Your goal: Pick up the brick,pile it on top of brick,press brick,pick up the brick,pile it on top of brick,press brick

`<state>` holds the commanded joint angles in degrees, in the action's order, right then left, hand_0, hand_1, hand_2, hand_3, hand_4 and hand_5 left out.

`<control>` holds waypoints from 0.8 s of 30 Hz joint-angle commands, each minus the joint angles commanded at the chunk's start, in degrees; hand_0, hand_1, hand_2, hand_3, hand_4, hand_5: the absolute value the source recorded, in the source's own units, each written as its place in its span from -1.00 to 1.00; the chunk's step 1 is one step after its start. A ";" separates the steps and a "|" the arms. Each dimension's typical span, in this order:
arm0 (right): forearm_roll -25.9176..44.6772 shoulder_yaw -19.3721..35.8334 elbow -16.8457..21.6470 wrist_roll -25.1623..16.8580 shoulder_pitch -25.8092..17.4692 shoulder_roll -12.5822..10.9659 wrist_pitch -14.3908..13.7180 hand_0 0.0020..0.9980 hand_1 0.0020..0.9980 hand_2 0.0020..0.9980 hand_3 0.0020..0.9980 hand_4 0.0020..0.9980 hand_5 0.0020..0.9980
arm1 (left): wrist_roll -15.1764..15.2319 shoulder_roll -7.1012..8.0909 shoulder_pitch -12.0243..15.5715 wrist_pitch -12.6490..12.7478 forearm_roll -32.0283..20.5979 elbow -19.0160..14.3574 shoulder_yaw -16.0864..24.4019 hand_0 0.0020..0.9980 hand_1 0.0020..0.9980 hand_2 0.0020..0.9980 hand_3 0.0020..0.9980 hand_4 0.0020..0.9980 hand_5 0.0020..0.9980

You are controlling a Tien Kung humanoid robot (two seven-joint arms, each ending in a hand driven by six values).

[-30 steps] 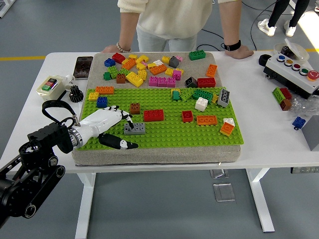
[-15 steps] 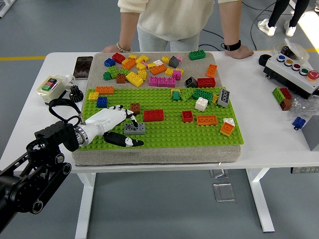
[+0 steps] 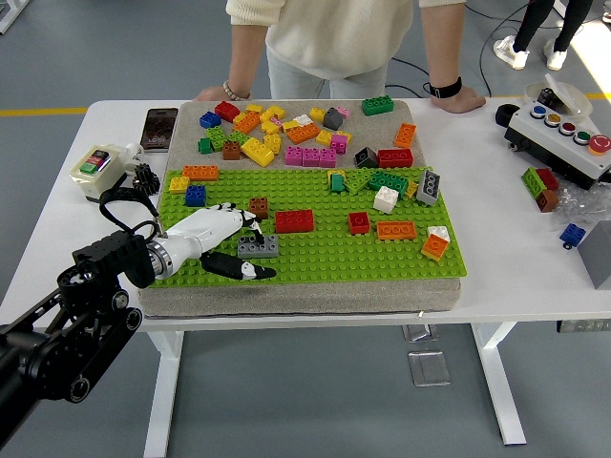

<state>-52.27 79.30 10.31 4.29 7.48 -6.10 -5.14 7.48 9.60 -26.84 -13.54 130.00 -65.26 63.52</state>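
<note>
Bench (image 3: 496,277): white, carrying a grey pad (image 3: 286,298) with a green baseplate (image 3: 315,258) lying on its near half. A person (image 3: 334,38) is standing at the far side, both hands resting on the bench edge and touching no brick.

Left arm (image 3: 67,334): black, reaching in from the lower left toward the baseplate's near-left corner. Right arm is not showing.

Left hand (image 3: 205,239): white, lying low over the near-left part of the baseplate. Fingers are extending toward the grey brick (image 3: 258,246), the dark thumb stretching along just in front of it. The fingertips are over the brick's middle, but whether they are clamping it cannot be told; it is still sitting on the studs.

Loose bricks (image 3: 305,143): heaped on the bare pad beyond the baseplate. A red brick (image 3: 294,220) is sitting just beyond the grey one, a brown brick (image 3: 258,205) to its left, an orange one (image 3: 395,229) well to the right.

Step in hand, as judged: first pick-up, the hand closing in on the grey brick. The next move is calling for a firm pinch across its sides, then a straight lift off the studs.

Against half a second ago: the hand and grey brick are sitting in nearly the same place, the forearm shifting only slightly.
</note>
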 joint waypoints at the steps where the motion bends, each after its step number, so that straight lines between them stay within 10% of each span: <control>1: -0.01 0.02 0.00 0.00 0.01 -0.01 0.02 0.51 0.38 0.47 0.48 1.00 0.28 | 0.01 -0.04 -0.01 -0.03 0.00 0.20 -0.02 1.00 0.84 0.83 0.26 1.00 0.47; 24: 0.17 0.08 0.00 -0.07 0.12 -0.07 0.28 0.51 0.38 0.47 0.48 1.00 0.28 | 0.10 -1.20 -0.70 0.95 0.00 3.21 -0.40 1.00 0.82 0.82 0.24 1.00 0.44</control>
<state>-52.11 79.38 10.31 4.22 7.60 -6.17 -4.86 7.57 8.40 -27.54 -12.59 130.00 -62.05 63.12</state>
